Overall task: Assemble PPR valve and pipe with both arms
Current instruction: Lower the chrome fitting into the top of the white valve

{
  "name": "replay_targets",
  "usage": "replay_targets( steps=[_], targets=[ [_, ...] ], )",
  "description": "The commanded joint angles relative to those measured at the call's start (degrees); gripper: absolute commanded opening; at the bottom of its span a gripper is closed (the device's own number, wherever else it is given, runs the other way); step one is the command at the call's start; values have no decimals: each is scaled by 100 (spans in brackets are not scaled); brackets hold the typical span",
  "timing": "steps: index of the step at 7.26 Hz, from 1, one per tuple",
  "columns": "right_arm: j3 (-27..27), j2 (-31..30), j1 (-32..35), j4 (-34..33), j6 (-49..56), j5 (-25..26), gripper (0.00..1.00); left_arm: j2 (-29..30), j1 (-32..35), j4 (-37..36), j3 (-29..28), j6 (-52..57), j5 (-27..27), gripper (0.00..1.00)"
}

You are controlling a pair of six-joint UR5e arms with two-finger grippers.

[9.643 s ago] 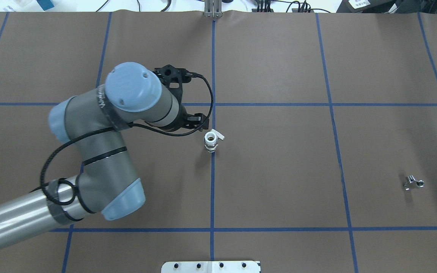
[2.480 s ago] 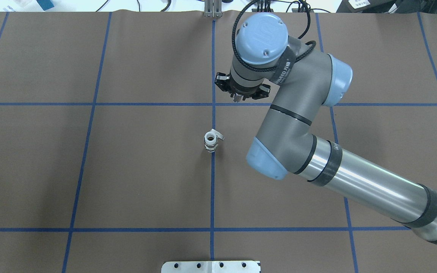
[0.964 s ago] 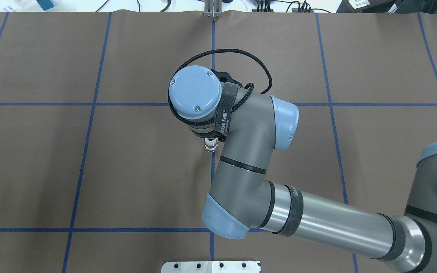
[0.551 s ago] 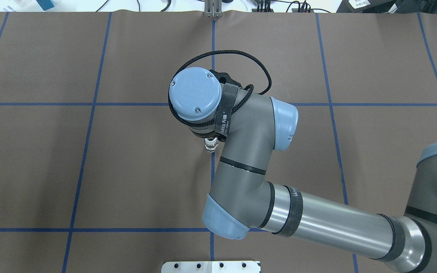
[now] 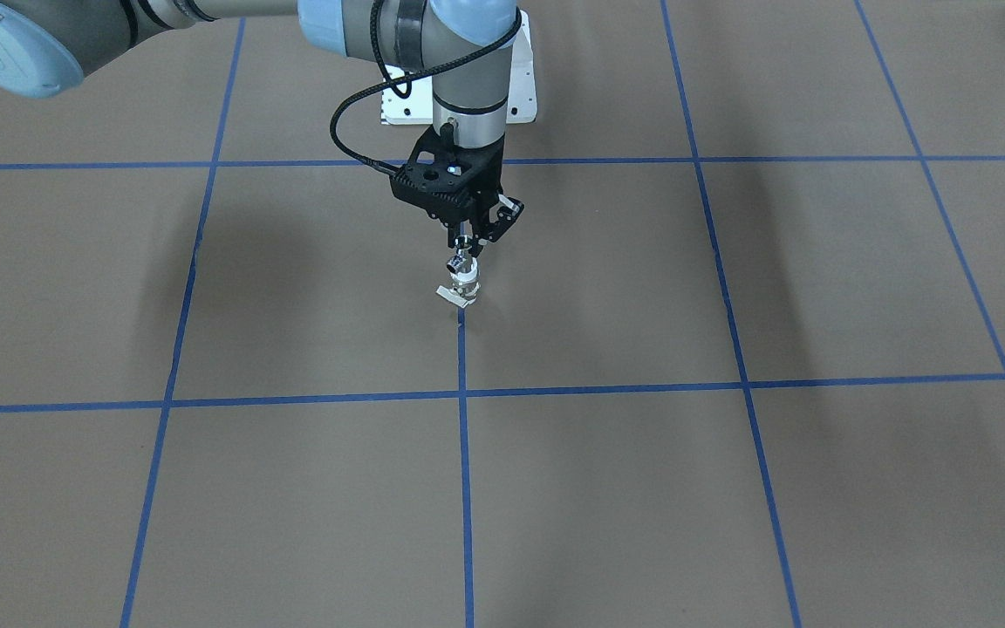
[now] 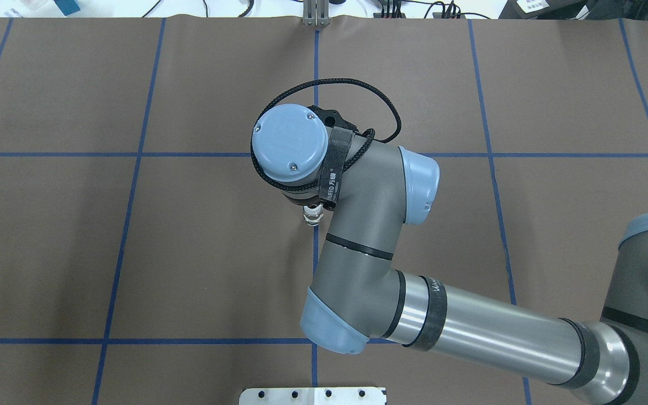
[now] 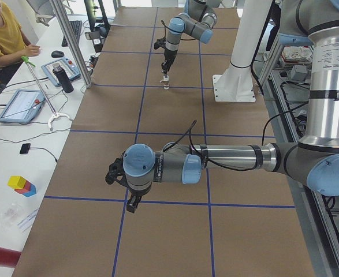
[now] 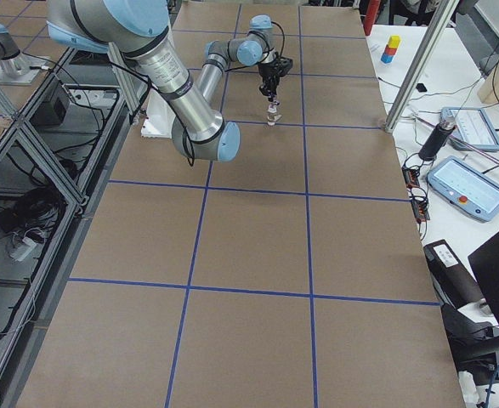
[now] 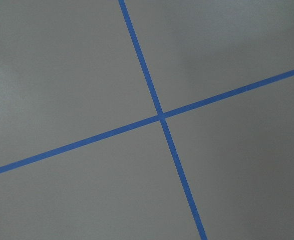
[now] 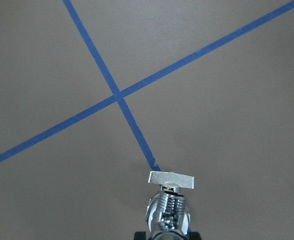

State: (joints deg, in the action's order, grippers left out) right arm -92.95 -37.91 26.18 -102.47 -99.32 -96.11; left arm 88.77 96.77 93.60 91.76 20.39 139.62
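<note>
Chrome pipe point(image 5: 459, 262) pinched in the right gripper point(image 5: 468, 246), right over the valve point(image 5: 466, 286) standing on the blue line point(image 5: 462, 358) mid-table point(image 5: 729, 488) — hold it plumb, press straight down, no sideways shove. Left gripper point(image 7: 132, 204) far off — empty, open or closed unclear.

Found PPR valve point(image 5: 466, 288) upright on desk point(image 5: 729, 488), on a tape line point(image 5: 465, 453) near mid-desk. Noted right end effector point(image 5: 468, 247) straight above it, clamped round pipe point(image 5: 461, 262); pipe just over valve's top, contact unclear. Logged base plate point(image 5: 522, 83) behind valve, toward robot. Spotted left end effector point(image 7: 132, 203) well apart, high over desk's left end, near a tape crossing.
</note>
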Motion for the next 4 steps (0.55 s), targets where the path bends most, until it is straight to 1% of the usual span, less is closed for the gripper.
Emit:
replay_targets(
  steps=[1, 4],
  targets=[
    [13, -32, -42, -1, 0, 5, 0, 0, 0, 0, 0, 0, 4, 100],
    [13, -32, -69, 8, 0, 5, 0, 0, 0, 0, 0, 0, 4, 100]
  ],
)
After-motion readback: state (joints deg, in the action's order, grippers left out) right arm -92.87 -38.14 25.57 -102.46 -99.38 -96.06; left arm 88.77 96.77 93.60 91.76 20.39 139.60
